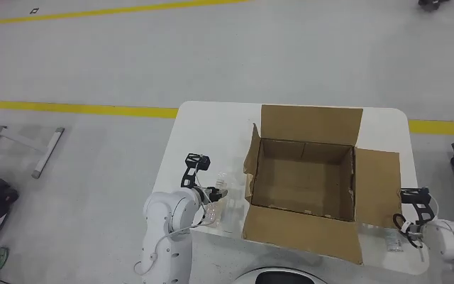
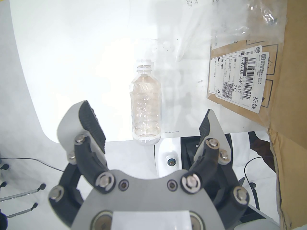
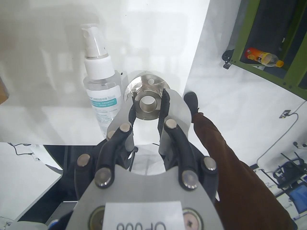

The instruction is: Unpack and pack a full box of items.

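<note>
Bottle lies just ahead of the wide-open, empty left gripper — right gripper pinches the metal flange

White, smooth, glossy: table. Matt brown cardboard, rough at edges: box. White printed paper: labels on box wall, right of frame. Clear crinkled plastic: film, upper right. Clear ribbed plastic, white cap: bottle. Clear plastic, white pump: spray bottle. Polished shiny metal: flange. Grey metal plates, black ribbed rubber pads: left hand.
</note>
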Available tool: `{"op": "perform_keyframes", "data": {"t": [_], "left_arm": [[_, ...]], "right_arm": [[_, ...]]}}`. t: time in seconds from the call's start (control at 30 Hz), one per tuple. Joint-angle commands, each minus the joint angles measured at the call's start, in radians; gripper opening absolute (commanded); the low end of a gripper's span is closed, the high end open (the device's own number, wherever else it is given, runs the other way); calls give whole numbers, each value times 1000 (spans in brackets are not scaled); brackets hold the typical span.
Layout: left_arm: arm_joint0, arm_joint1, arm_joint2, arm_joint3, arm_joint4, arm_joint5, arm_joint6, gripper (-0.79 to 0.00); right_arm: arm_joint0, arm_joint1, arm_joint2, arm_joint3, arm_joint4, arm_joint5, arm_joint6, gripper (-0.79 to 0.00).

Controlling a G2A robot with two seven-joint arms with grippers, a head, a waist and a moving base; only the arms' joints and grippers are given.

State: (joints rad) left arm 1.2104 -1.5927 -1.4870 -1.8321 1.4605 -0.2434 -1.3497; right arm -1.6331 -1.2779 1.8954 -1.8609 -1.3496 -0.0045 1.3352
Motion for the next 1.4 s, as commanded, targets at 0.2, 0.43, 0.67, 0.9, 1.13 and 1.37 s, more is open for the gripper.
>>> {"op": "perform_keyframes", "data": {"t": [0.2, 0.43, 0.67, 0.9, 1.13, 1.37], "left_arm": [[0, 0, 0, 0, 0, 0, 0, 0], [0, 0, 0, 0, 0, 0, 0, 0], [0, 0, 0, 0, 0, 0, 0, 0], [0, 0, 0, 0, 0, 0, 0, 0], [0, 0, 0, 0, 0, 0, 0, 0], [0, 0, 0, 0, 0, 0, 0, 0]], "right_arm": [[8, 3, -16, 18, -2, 6, -1, -785], [18, 7, -24, 38, -6, 8, 0, -677], [23, 10, -30, 47, -8, 12, 2, -573], [19, 14, -16, 27, -2, 13, 5, -505], [-26, 16, 97, -163, 87, 43, -82, -529], [-103, -7, 224, -331, 256, 167, -516, -785]]}}
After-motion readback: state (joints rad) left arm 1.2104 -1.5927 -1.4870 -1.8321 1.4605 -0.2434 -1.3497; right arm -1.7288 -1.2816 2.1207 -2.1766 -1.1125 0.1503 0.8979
